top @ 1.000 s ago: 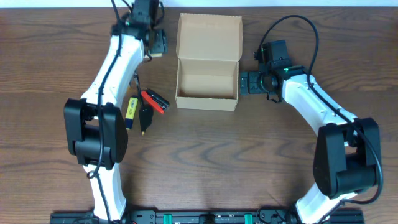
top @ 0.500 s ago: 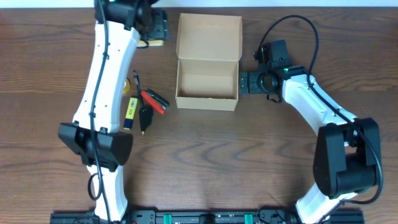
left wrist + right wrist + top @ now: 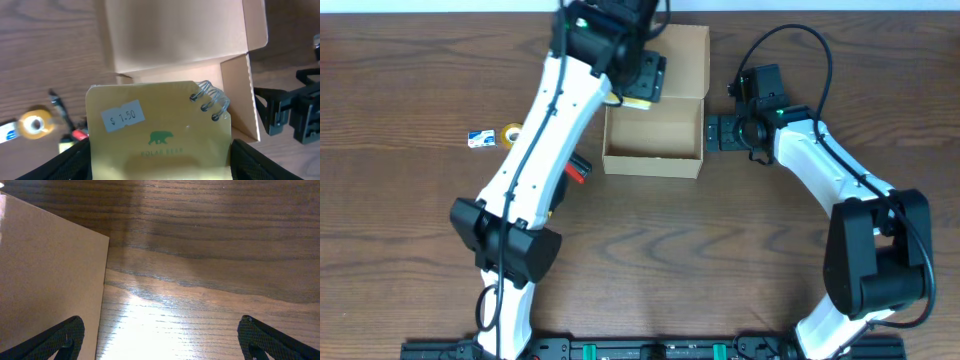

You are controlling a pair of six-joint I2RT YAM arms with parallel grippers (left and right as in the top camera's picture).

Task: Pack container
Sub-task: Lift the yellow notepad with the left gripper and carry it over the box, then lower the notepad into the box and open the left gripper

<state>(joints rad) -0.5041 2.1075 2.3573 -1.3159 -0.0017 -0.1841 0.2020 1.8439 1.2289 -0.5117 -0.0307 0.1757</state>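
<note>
The container (image 3: 652, 163) is an open tan cardboard box at the back centre, with its flap lid (image 3: 675, 50) folded back. My left gripper (image 3: 642, 82) hovers over the box's back left part. It is shut on a yellow spiral notepad (image 3: 157, 132) that has a green bear logo and a $1.50 sticker. In the left wrist view the box (image 3: 175, 42) lies under and beyond the notepad. My right gripper (image 3: 716, 132) is open and empty against the box's right wall (image 3: 47, 280).
A yellow tape roll (image 3: 512, 132) and a small blue-white item (image 3: 479, 138) lie left of the box. A red item (image 3: 578, 171) shows partly from under my left arm. The tape roll (image 3: 34, 124) and a black pen (image 3: 57, 100) show in the left wrist view.
My left arm has swung from just left of the box at the back of the table to over the box, carrying the notepad. The tape roll came into view. The right arm has not moved.
</note>
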